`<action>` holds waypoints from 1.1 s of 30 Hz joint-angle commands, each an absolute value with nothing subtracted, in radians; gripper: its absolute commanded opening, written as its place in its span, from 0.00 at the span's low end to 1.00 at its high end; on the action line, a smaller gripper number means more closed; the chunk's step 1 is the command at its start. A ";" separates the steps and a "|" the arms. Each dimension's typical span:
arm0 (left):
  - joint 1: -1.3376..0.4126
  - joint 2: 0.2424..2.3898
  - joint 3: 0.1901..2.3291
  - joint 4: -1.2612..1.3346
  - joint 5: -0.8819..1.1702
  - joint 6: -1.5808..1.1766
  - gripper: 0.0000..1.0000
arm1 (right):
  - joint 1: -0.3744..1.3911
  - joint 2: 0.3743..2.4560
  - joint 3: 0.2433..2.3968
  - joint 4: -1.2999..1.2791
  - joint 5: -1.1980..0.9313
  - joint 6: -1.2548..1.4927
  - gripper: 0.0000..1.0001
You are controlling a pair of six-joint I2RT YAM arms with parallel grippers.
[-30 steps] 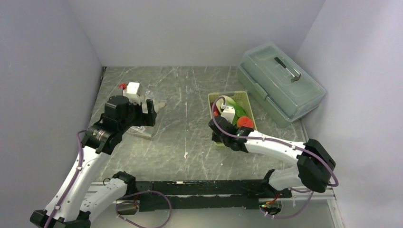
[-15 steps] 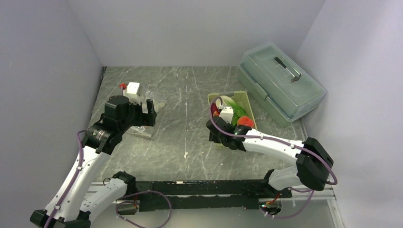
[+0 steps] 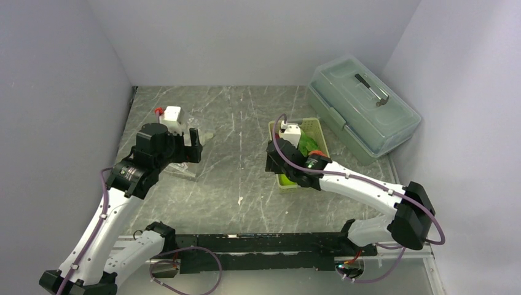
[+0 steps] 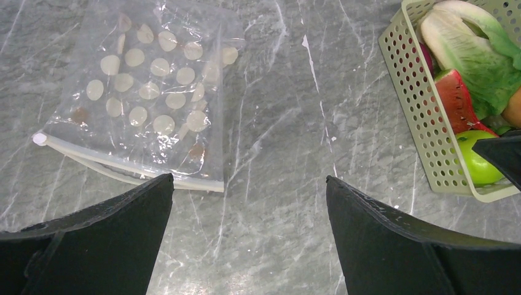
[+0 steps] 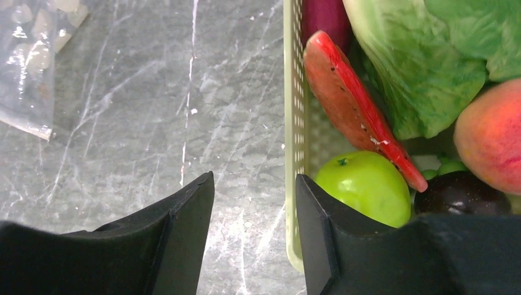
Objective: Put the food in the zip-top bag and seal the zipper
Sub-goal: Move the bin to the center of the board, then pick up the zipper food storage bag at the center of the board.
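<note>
Over the left wall of the basket [image 5: 293, 80], the right gripper [image 5: 253, 181] hangs part open, holding nothing
Inside the basket lie the green ball [image 5: 365, 184], red-orange long piece [image 5: 350, 104] and lettuce [image 5: 418, 67]; the zip-top bag [image 4: 147, 104] lies on the surface [image 4: 295, 123] well left of it, the left gripper [image 4: 249, 181] near it, wide open and empty

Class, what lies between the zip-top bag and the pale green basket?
Only bare tabletop lies between the zip-top bag and the basket, clearest in left wrist view.
</note>
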State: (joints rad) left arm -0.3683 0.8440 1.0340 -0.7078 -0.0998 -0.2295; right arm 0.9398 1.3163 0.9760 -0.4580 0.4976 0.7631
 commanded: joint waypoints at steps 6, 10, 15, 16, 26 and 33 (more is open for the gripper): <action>-0.373 0.844 1.037 -0.684 -0.145 -0.353 0.99 | 0.947 1.301 1.088 -0.468 0.527 0.665 0.61; -0.373 0.849 1.054 -0.722 -0.173 -0.454 0.99 | 0.946 1.294 1.103 -0.463 0.525 0.622 0.69; -0.373 0.850 1.038 -0.764 -0.230 -0.599 0.99 | 0.946 1.269 1.099 -0.440 0.503 0.564 0.78; -0.373 0.854 1.032 -0.774 -0.241 -0.629 0.99 | 0.946 1.263 1.096 -0.436 0.495 0.552 0.79; -0.357 0.821 0.881 -0.749 -0.264 -0.849 0.89 | 0.946 1.173 1.012 -0.393 0.438 0.497 0.79; -0.201 0.830 0.770 -0.657 -0.122 -0.902 0.83 | 0.946 1.136 0.963 -0.398 0.423 0.497 0.79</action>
State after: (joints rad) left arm -0.2970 0.8394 0.8146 -0.7483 -0.2081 -0.8364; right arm 0.9409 1.1645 0.9859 -0.4297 0.4393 0.5152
